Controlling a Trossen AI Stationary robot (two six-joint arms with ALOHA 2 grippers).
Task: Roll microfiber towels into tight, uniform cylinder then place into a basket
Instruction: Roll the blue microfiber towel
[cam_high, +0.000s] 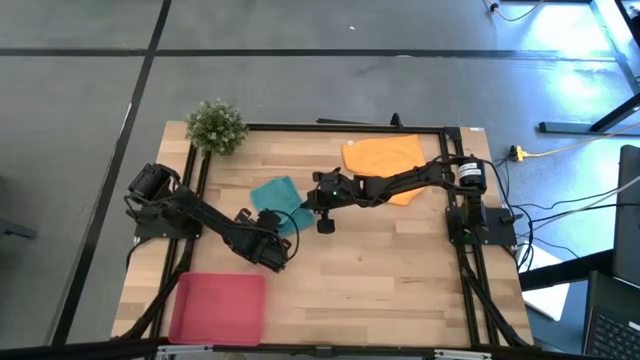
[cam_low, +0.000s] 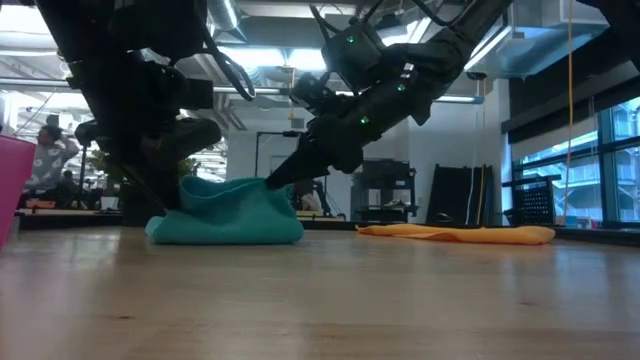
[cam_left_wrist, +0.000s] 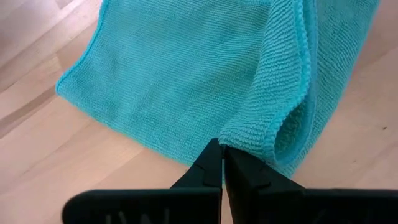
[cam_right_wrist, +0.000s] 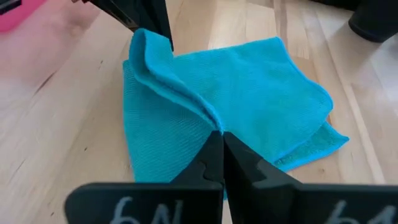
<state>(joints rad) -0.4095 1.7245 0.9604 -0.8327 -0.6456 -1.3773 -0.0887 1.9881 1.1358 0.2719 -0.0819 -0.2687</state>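
Red-pink basket (cam_high: 218, 308) holds nothing; teal towel (cam_high: 277, 196), orange towel (cam_high: 383, 155) on table (cam_high: 400, 270).

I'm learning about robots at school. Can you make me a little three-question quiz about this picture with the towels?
1. True or false: the teal towel is already in the red-pink basket.
2. Which towel are the left gripper and right gripper both pinching? A) orange B) teal
3. Fill in: the orange towel lies flat on the ____.

Key: 1 false; 2 B; 3 table.
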